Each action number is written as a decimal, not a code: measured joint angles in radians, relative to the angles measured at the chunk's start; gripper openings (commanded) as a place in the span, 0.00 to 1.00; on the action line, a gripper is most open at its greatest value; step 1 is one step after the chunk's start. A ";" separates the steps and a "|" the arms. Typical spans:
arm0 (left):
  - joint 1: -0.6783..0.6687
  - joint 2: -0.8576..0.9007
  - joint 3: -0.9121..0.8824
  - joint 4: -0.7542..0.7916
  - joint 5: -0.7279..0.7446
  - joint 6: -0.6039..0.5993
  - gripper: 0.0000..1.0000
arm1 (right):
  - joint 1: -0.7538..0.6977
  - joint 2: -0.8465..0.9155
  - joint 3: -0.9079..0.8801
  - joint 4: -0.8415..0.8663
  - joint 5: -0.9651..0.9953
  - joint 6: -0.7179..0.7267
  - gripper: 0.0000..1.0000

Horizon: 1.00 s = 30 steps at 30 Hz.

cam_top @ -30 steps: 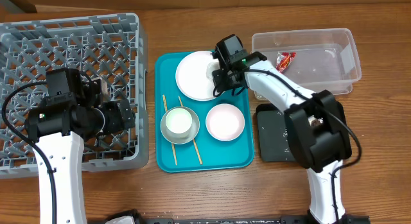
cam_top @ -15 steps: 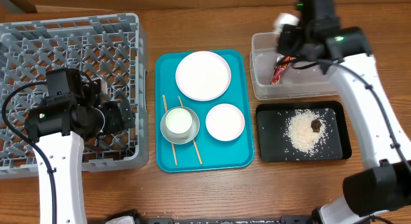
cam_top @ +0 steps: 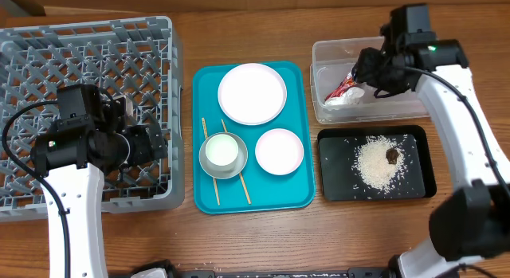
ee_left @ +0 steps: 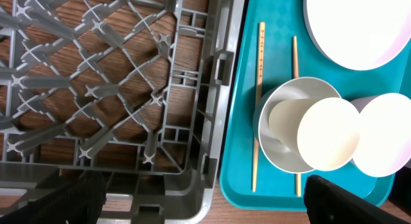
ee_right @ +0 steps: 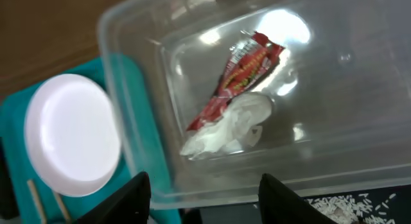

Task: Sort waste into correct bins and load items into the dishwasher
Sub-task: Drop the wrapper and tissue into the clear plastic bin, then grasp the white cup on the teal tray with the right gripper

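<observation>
The red wrapper (ee_right: 241, 73) and the crumpled white tissue (ee_right: 231, 124) lie together inside the clear tub (ee_right: 128, 89). My right gripper (ee_right: 205, 205) hovers open above the tub's near wall, holding nothing. In the overhead view it (cam_top: 370, 71) hangs over the tub (cam_top: 414, 59). Rice (cam_top: 374, 162) and a brown lump (cam_top: 392, 155) sit in the black tray (cam_top: 335, 174). The plate (cam_top: 252, 93), a bowl (cam_top: 279, 150), a cup inside a second bowl (cam_top: 222, 154) and chopsticks (cam_top: 242, 190) rest on the teal tray. My left gripper (ee_left: 205, 205) stands open over the grey rack's (ee_left: 96, 76) front right corner.
The teal tray (cam_top: 271, 194) lies between the rack (cam_top: 80, 39) and the two bins. Bare wooden table (cam_top: 319, 238) runs along the front edge. The left arm (cam_top: 76, 142) rests over the rack's front right part.
My right arm moved from the plate to the clear tub carrying the tissue, then opened. The tissue now lies in the tub beside the wrapper. The left arm has not moved.
</observation>
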 measured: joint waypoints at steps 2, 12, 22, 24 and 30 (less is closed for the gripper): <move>0.000 0.000 0.000 0.000 0.000 0.000 1.00 | -0.001 -0.048 0.005 -0.011 -0.030 -0.015 0.56; 0.000 0.000 0.000 0.009 0.000 0.000 1.00 | 0.043 -0.245 0.019 -0.189 -0.210 -0.058 0.56; 0.000 0.000 0.000 0.015 0.000 0.000 1.00 | 0.424 -0.183 -0.090 -0.042 -0.185 -0.064 0.54; 0.000 0.000 0.000 0.015 0.000 0.000 1.00 | 0.494 -0.149 -0.093 -0.009 -0.149 -0.053 0.54; 0.000 0.000 0.000 0.015 0.000 0.000 1.00 | 0.628 -0.004 -0.093 0.084 -0.080 0.003 0.50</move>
